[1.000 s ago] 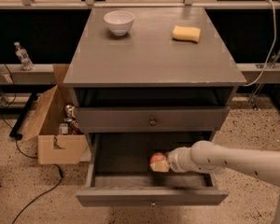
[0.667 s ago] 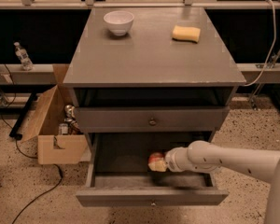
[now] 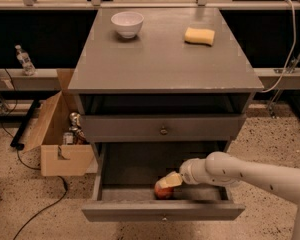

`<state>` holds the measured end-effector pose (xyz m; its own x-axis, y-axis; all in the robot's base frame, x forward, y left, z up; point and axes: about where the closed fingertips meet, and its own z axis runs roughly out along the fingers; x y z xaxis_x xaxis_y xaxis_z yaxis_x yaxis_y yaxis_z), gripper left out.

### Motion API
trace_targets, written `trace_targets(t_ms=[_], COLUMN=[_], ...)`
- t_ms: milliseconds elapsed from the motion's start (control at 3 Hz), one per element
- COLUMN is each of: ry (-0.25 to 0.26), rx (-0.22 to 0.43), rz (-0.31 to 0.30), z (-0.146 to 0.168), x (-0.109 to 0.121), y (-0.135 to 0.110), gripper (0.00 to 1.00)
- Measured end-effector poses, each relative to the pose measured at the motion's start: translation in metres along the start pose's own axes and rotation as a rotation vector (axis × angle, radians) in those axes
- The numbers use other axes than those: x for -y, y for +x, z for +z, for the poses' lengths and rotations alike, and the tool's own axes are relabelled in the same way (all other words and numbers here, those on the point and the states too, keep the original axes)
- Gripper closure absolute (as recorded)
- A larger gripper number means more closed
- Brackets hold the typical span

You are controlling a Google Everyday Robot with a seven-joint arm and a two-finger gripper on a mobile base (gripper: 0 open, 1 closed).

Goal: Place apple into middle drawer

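Note:
The apple (image 3: pixel 163 191), small and red-orange, is low inside the open middle drawer (image 3: pixel 162 211), close behind its front wall, which hides the apple's lower part. My gripper (image 3: pixel 168 181) reaches into the drawer from the right on a white arm and sits right on top of the apple, open. The drawer is pulled far out, with its small knob at mid-front. The closed knobbed drawer front (image 3: pixel 163 129) is directly above it.
A white bowl (image 3: pixel 127 23) and a yellow sponge (image 3: pixel 199 35) sit on the grey cabinet top (image 3: pixel 160 64). An open cardboard box (image 3: pixel 65 141) with items stands on the floor to the left. A cable runs across the floor at the lower left.
The gripper has tipped downward and the apple has moved lower and slightly left, toward the drawer's front wall. The arm's position is otherwise about the same.

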<state>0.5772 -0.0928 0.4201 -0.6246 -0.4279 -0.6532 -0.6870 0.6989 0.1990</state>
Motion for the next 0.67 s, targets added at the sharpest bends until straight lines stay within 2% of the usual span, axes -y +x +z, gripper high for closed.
trace_targets(t_ms=[333,667], ry=[0.034,0.102], rx=[0.032,0.088], rz=[0.02,0.051], z=[-0.054,-0.133], x=[0.011,0.025], y=[0.007,0.017], gripper=[0.0,0.0])
